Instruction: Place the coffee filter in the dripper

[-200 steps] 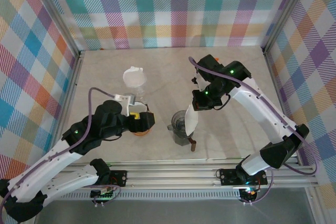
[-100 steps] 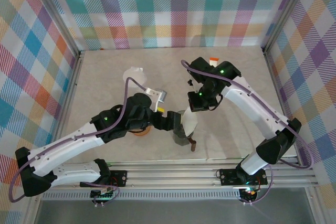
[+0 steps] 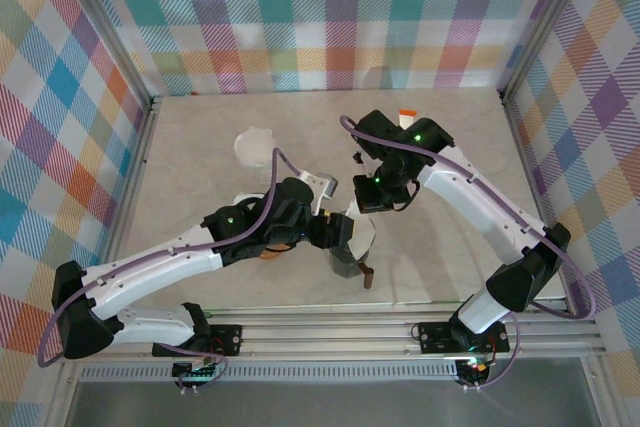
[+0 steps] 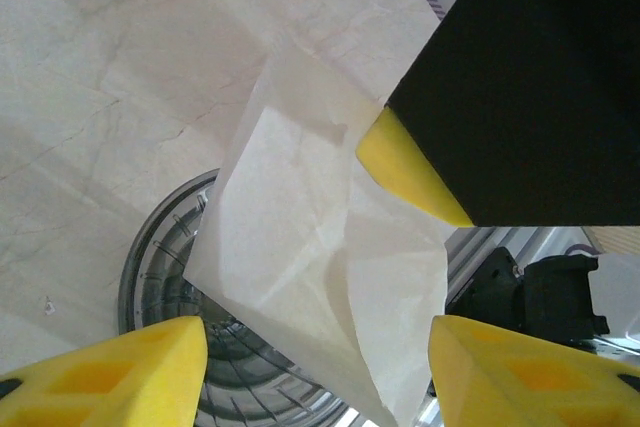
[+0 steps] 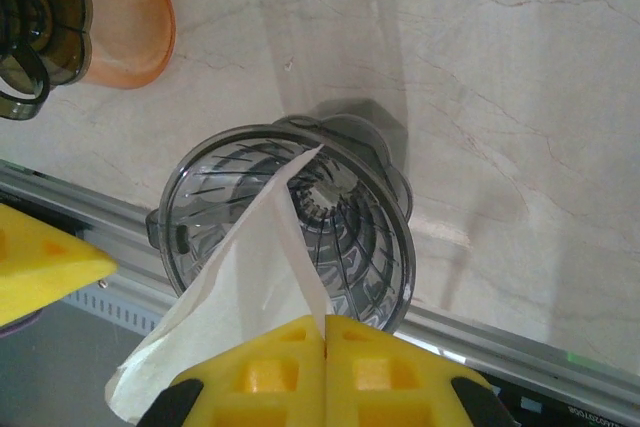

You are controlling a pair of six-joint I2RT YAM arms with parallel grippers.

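Right gripper (image 5: 325, 325) pressed together, pinching one edge of the coffee filter (image 5: 258, 282). The filter is tilted, its tip over the mouth of the dripper (image 5: 370, 247); contact unclear. Left gripper (image 4: 318, 335) spread, one finger on either side of the filter. The dripper stands upright on a grey carafe.
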